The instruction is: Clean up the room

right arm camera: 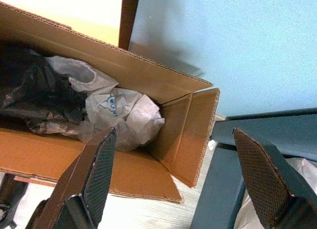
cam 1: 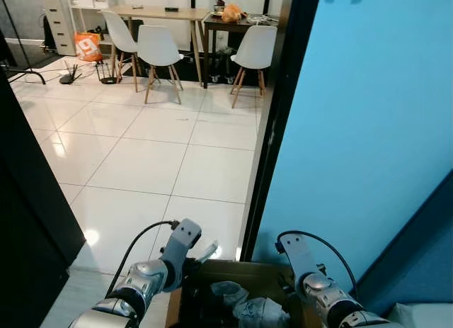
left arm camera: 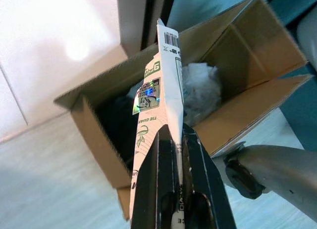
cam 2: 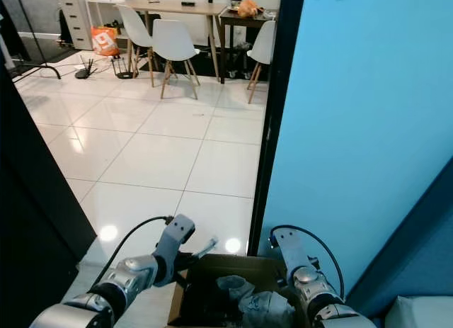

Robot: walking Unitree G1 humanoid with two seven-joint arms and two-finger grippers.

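1. Reaching forward, the left gripper (left arm camera: 173, 155) is clamped on a flat white packet (left arm camera: 156, 110) above the cardboard box (right arm camera: 148, 85).
2. The right gripper (right arm camera: 173, 174), fingers apart, hovers over the box's right end.

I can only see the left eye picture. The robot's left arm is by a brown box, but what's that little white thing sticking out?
Observer: It's a flattened white carton with a barcode and green print. The left gripper is shut on it, right above the open cardboard box.
Operator: What's inside the box?
Observer: A crumpled white plastic bag and, next to it, a black plastic bag.
Operator: Is the other hand holding anything?
Observer: No. The right gripper is open, with nothing between its fingers, over the box's far end, near the blue wall.
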